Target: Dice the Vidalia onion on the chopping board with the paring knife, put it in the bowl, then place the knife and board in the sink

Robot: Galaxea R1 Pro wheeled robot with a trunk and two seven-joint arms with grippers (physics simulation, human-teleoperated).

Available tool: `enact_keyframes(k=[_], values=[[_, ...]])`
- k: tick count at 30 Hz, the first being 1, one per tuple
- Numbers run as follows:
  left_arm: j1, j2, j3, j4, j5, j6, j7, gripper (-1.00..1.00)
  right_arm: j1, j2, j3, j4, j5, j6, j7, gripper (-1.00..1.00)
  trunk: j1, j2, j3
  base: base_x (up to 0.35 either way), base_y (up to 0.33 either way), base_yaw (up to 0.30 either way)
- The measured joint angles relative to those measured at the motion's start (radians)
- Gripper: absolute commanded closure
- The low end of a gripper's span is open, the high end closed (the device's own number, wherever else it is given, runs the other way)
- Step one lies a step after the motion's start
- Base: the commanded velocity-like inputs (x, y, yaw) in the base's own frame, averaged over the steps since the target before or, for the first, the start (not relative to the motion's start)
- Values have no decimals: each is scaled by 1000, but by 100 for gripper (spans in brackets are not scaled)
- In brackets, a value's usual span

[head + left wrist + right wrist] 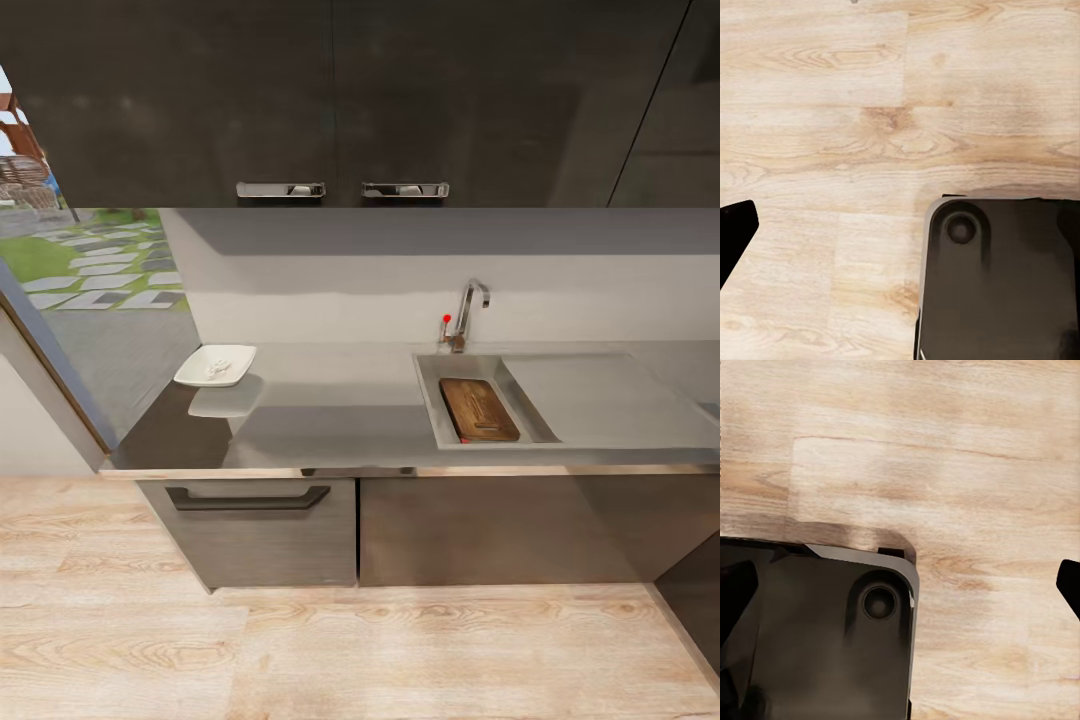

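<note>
The sink (432,395) is set into the grey countertop (330,410), with a chrome tap (468,310) and red knob behind it. In the sink, the brown chopping board (478,409) rests tilted, with a thin reddish sliver at its near edge. At the countertop's far left stands the white square bowl (215,365), holding small pale bits of diced onion (217,369). The whole Vidalia onion is out of view. The paring knife is too small to make out. In the wrist views my left gripper (904,225) and right gripper (900,585) hang over the wooden floor, each with a dark fingertip (735,229) (1070,581) at the frame edge, nothing between them.
Dark upper cabinets (340,100) hang over the counter. Below it are a drawer with a dark handle (248,497) and a cabinet door. A window opens at the left (100,270). My dark base (997,285) (817,637) stands on the light wooden floor (360,650), back from the counter.
</note>
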Motion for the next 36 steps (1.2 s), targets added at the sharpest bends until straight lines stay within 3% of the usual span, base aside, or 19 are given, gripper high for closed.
enact_keyframes(k=[8, 11, 16, 30, 36], values=[[0, -1, 0, 29, 1, 1, 2, -100, 0, 0, -1, 1, -1, 0, 1, -100, 0, 0, 0, 0, 0, 0], [0, 2, 1, 105, 3, -1, 0, -100, 0, 12, 1, 7, 0, 0, 0, -100, 0, 0, 0, 0, 0, 0], [0, 3, -1, 135, 0, -3, -1, -100, 0, 21, 0, 10, -1, 0, -1, -100, 0, 0, 0, 0, 0, 0], [0, 5, -3, 228, -2, -1, -2, -100, 0, 21, -2, 9, 1, 0, -1, -100, 0, 0, 0, 0, 0, 0], [0, 7, -3, 308, 0, -1, -1, -100, 0, 21, -2, 9, 1, 0, -1, -100, 0, 0, 0, 0, 0, 0]])
